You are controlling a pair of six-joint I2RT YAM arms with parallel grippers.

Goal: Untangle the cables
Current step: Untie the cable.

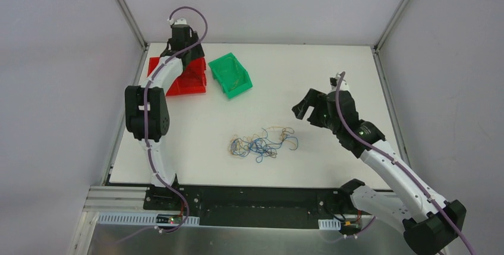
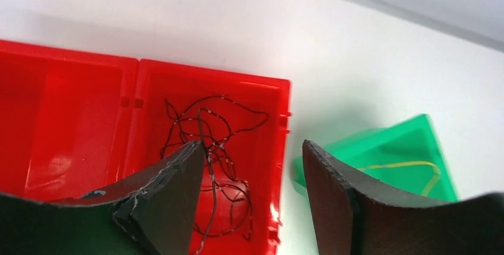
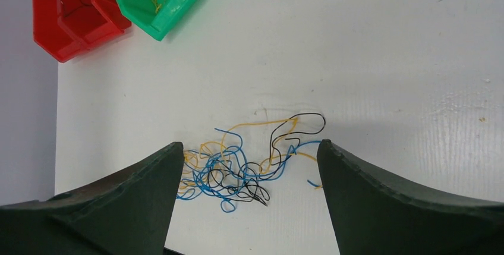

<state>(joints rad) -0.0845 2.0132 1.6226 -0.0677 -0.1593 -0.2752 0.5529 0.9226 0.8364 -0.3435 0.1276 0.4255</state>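
A clump of thin blue, yellow-orange and dark cables (image 1: 262, 144) lies on the white table near the front middle. In the right wrist view the cables (image 3: 243, 172) lie below and between my open fingers. My right gripper (image 1: 306, 108) hovers to the right of the clump, open and empty; it also shows in its own view (image 3: 251, 145). My left gripper (image 2: 252, 145) is open above a red bin (image 2: 270, 118) that holds loose dark wires (image 2: 220, 130). One dark strand runs by the left finger (image 2: 172, 195). In the top view the left gripper (image 1: 191, 65) is over the red bin (image 1: 199, 85).
A second red bin (image 2: 65, 118) adjoins the first on its left. A green bin (image 1: 230, 75) with yellow wire (image 2: 398, 164) stands right of the red ones; it also shows in the right wrist view (image 3: 178, 5). The enclosure walls rise around the table.
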